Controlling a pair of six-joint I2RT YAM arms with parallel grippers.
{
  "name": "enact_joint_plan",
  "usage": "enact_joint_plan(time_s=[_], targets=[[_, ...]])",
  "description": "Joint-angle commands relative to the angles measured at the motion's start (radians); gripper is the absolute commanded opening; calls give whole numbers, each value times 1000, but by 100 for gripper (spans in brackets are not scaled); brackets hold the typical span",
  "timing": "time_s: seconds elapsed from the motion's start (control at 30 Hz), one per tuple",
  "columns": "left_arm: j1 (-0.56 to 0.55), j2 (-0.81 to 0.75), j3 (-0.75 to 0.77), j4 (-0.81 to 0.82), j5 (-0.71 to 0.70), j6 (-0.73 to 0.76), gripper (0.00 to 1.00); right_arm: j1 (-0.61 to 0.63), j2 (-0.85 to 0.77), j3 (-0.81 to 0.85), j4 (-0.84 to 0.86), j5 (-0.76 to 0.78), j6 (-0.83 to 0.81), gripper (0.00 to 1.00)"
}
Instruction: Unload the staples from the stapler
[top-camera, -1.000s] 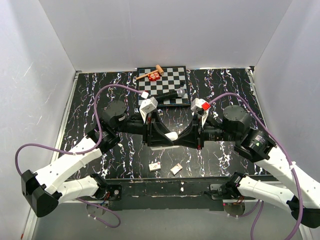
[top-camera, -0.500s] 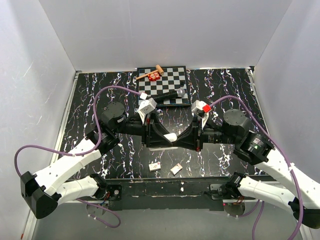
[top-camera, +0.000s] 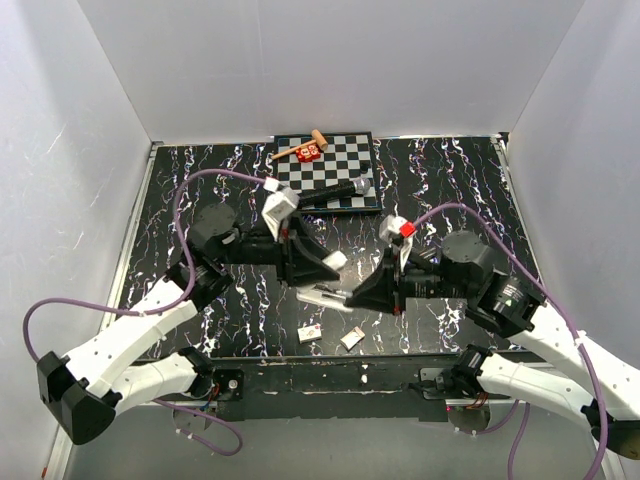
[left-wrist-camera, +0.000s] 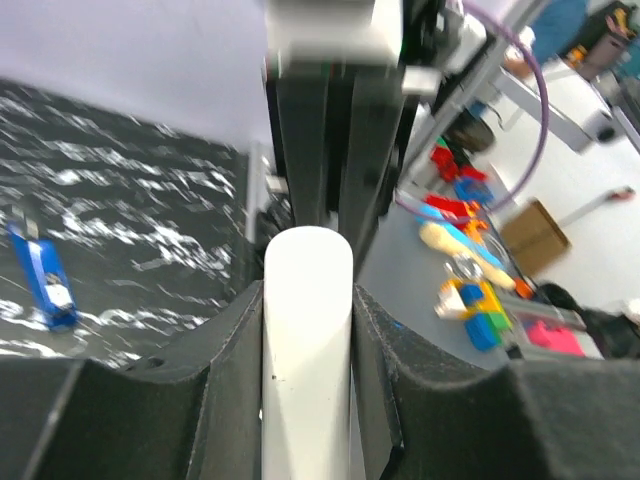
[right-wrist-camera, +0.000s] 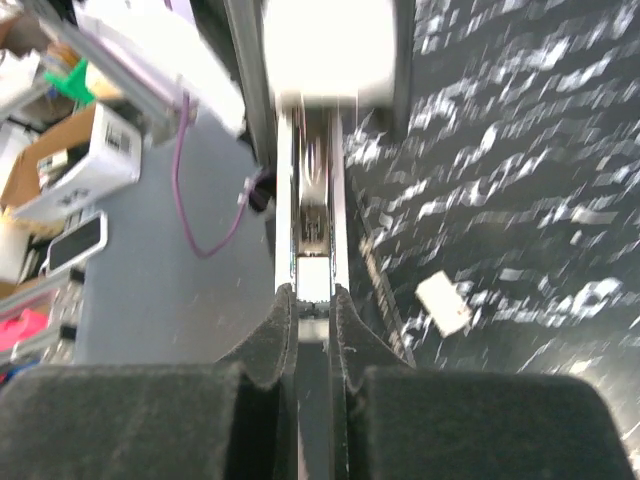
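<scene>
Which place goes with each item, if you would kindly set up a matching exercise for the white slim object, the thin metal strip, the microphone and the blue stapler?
Things:
1. white slim object
2. thin metal strip
3. microphone
4. blue stapler

Places:
A. lying on the chessboard
B. gripped by the right hand
C. lying on the black table
D. gripped by the left hand

Pairs: 1-D, 2-B, 3-A, 4-C

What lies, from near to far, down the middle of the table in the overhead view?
Small cards → metal strip → white piece → microphone → red block.
</scene>
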Motion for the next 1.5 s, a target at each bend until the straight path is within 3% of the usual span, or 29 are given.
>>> enact_joint_plan(time_s=[0.0,0.37,0.8,1.17,1.47], targets=[[70,-64,56,204,-193,3,0,58,-9,-73,-218,-167,39,1],[73,-55,48,210,-179,0,0,68,-9,-54,-219,-128,36,1],[71,-86,36,112,-276,73,0,68,16,92,-379,51,-51,1],[73,-107,30,-14,-452,131,0,68,148,314,-532,312,-108,1],[73,-93,31,-124,-559,138,0,68,204,361,-451,563,-109,1]])
